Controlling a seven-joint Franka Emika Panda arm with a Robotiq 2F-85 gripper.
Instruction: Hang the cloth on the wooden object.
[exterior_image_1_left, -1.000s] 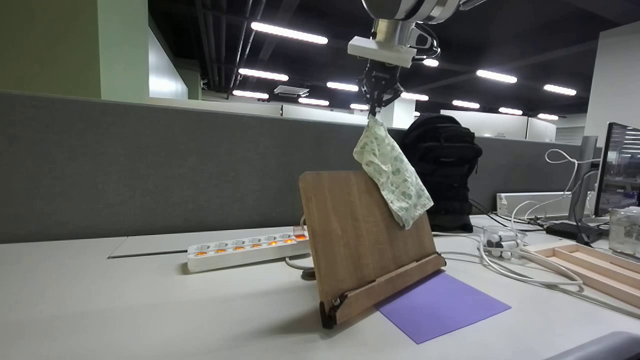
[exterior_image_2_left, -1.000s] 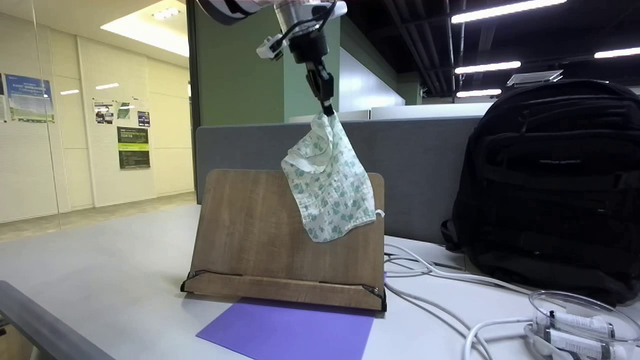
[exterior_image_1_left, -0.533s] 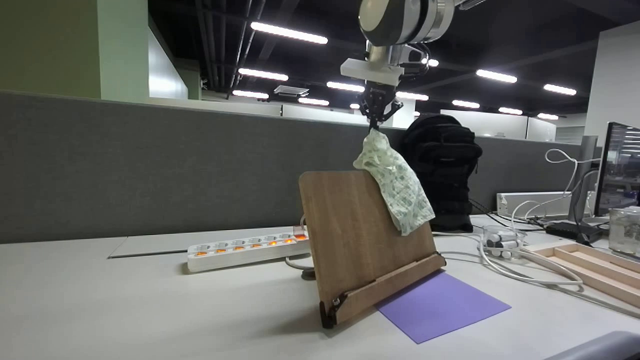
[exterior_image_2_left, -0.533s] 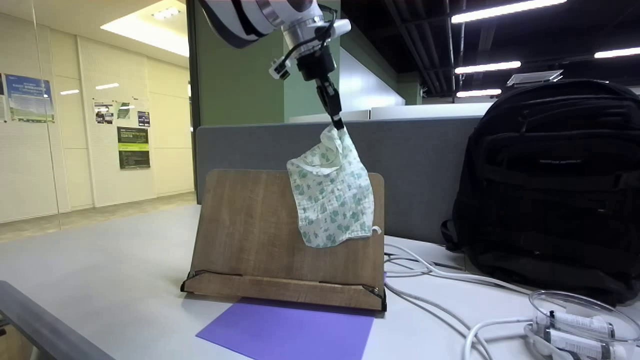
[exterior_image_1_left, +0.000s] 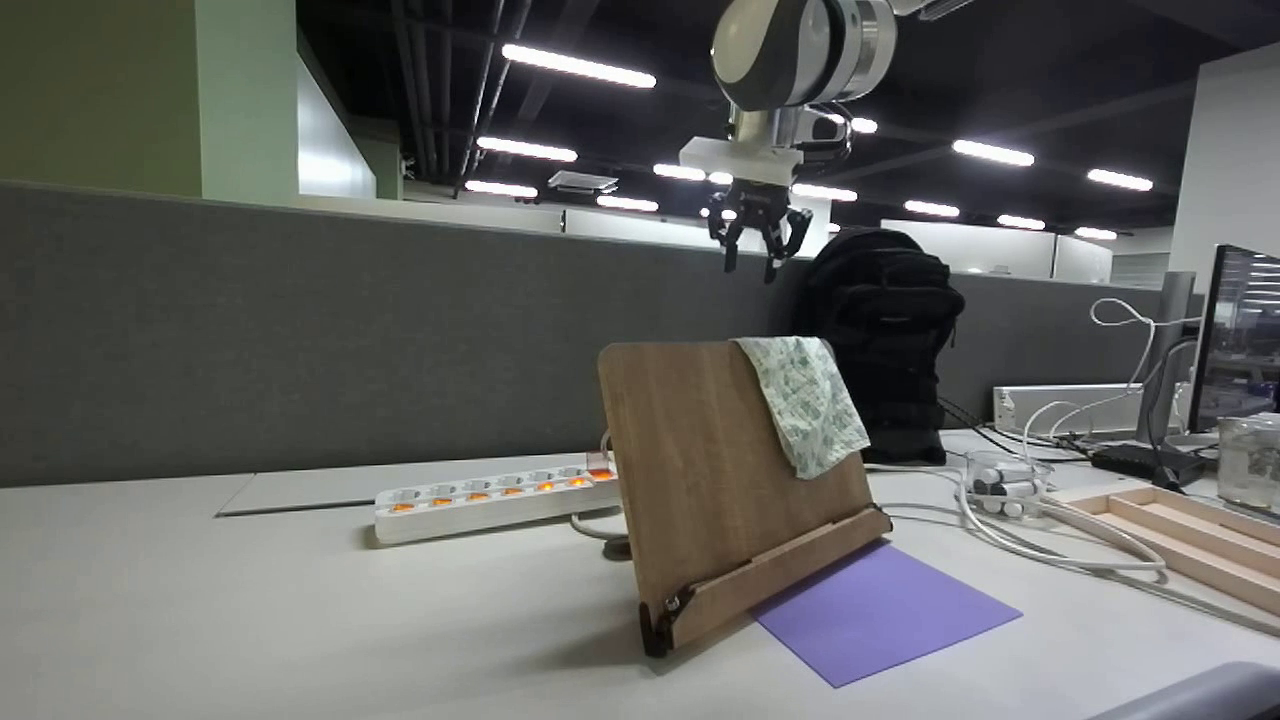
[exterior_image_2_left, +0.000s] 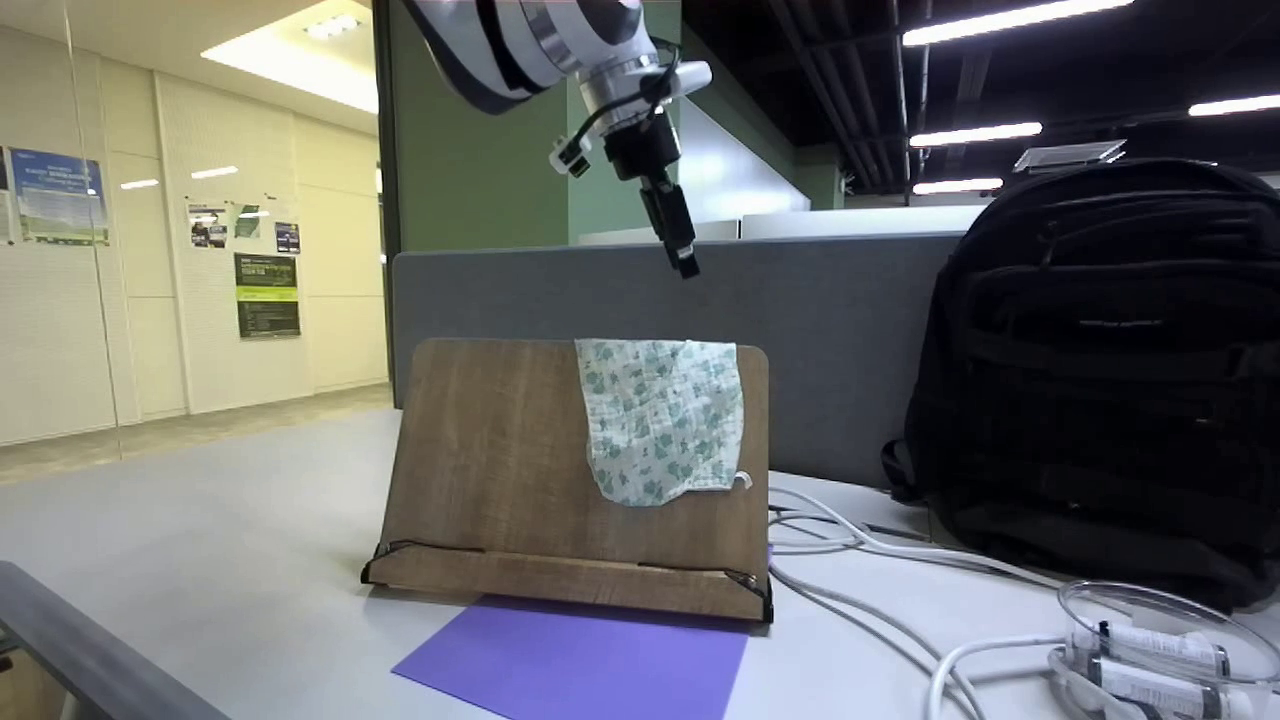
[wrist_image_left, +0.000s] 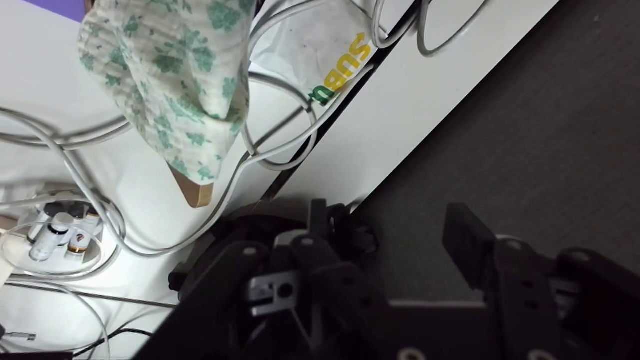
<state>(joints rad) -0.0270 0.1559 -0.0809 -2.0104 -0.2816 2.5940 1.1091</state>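
The green-and-white cloth (exterior_image_1_left: 805, 405) (exterior_image_2_left: 662, 420) drapes over the top edge of the wooden object (exterior_image_1_left: 700, 460) (exterior_image_2_left: 500, 450), near one corner, and hangs down its front face in both exterior views. My gripper (exterior_image_1_left: 750, 268) (exterior_image_2_left: 686, 268) hovers above that top edge, apart from the cloth. Its fingers are spread with nothing between them. In the wrist view the gripper (wrist_image_left: 387, 222) shows a wide gap, while the cloth (wrist_image_left: 175, 85) lies at upper left with a corner of the wooden object (wrist_image_left: 195, 192) poking out beneath. How far the cloth reaches behind is partly hidden.
A black backpack (exterior_image_1_left: 880, 340) stands behind the board, against the grey partition (exterior_image_1_left: 400, 340). A purple sheet (exterior_image_2_left: 590, 660) lies under the board's front. White cables (exterior_image_2_left: 850, 545), a clear container of small bottles (exterior_image_2_left: 1160, 650) and a power strip (exterior_image_1_left: 490, 510) are on the table.
The gripper came down with the cloth pinched in it, then its fingers parted. The cloth's raised top has dropped onto the board's upper edge, and its front end hangs slightly lower.
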